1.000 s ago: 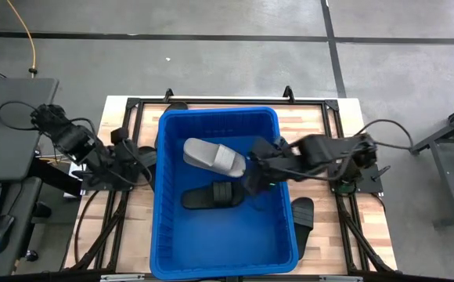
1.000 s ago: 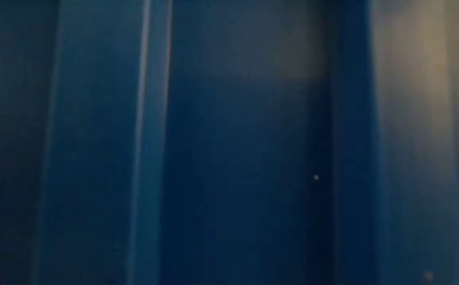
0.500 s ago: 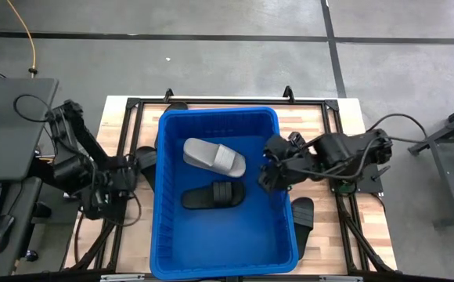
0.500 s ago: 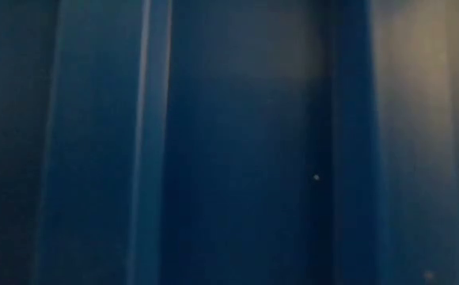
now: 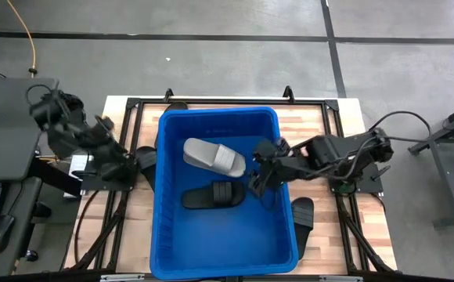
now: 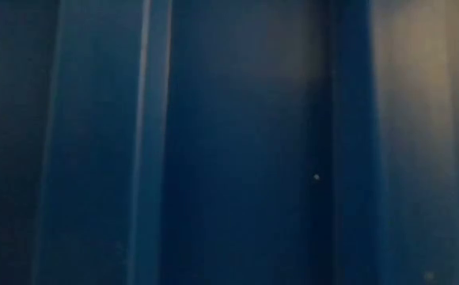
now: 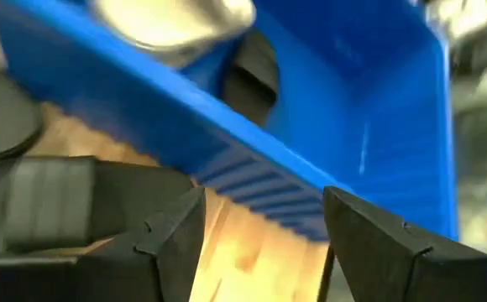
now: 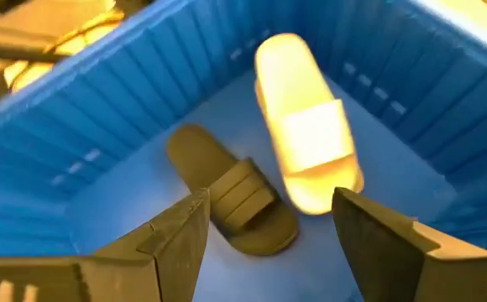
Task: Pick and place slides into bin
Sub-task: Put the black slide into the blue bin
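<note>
The blue bin [image 5: 221,243] stands in the middle of the table. A light grey slide [image 5: 214,155] and a black slide [image 5: 213,194] lie flat on its floor, and both show in the right wrist view, grey [image 8: 306,134] and black [image 8: 231,201]. My right gripper [image 5: 257,182] hangs open and empty over the bin's right part [image 8: 269,205]. My left gripper [image 5: 131,168] is open and empty beside the bin's left wall [image 7: 260,201], next to a black slide [image 7: 46,210] on the table. Another black slide [image 5: 301,213] lies on the table right of the bin.
The bin's wall [image 6: 237,142] fills the low view. A black frame [image 5: 141,103] runs round the wooden tabletop. A dark desk with a keyboard and mouse [image 5: 0,227] stands left of the table. Bare wood [image 5: 313,121] shows at the far right.
My right gripper has drawn back toward the bin's right wall, then come back over the bin's inside, staying open. My left arm has swung toward the near edge and then returned beside the bin's left wall. Both slides in the bin have stayed put.
</note>
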Controlling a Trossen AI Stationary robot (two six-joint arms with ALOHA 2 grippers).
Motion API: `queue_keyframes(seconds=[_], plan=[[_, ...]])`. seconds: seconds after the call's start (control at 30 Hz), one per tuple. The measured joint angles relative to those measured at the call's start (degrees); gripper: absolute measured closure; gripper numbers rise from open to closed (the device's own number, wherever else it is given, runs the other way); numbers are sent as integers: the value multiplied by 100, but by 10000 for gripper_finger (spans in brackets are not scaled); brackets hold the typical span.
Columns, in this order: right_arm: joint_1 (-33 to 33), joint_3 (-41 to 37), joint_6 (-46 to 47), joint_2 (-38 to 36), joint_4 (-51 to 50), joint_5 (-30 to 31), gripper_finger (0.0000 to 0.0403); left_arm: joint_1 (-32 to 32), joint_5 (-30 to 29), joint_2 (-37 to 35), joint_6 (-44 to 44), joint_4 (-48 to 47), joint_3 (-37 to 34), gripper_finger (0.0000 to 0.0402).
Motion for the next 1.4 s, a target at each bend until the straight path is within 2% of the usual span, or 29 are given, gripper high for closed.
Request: queue_keyframes(seconds=[0.07,0.33,0.5,0.6,0.7,0.77,0.8,0.97,1.07,1.17,1.3,1.4], plan=[[-11,0,66,-131,-51,105,164,121,-137,-480,-331,-190,0,172],[81,4,491,-615,-352,504,162,-24,-1582,-1874,-680,-145,48,172],[82,9,686,-714,-654,877,162,-604,-2342,-2199,-682,-136,-17,172],[82,9,682,-715,-663,929,162,-1125,-2525,-2478,-690,-123,-158,172],[59,9,663,-712,-663,952,163,-1415,-2604,-3070,-918,-146,-464,172],[56,1,645,-712,-670,957,164,-1561,-2772,-3043,-1243,-114,-524,172],[54,-9,648,-707,-697,953,165,-1564,-2839,-3037,-878,-55,-543,172],[63,-13,665,-703,-781,968,162,-1583,-2769,-3042,-603,-143,-568,172],[20,-13,683,-701,-825,965,164,-1623,-2613,-2881,-293,391,-745,172],[-16,-13,690,-701,-853,940,164,-1577,-2435,-2603,614,1492,-1071,172],[-46,-13,578,-703,-915,300,162,-1602,-1869,-2240,1734,2520,-1436,172],[-3,-18,359,-745,-614,-187,164,-1581,-1751,-2046,1510,2601,-1553,172]])
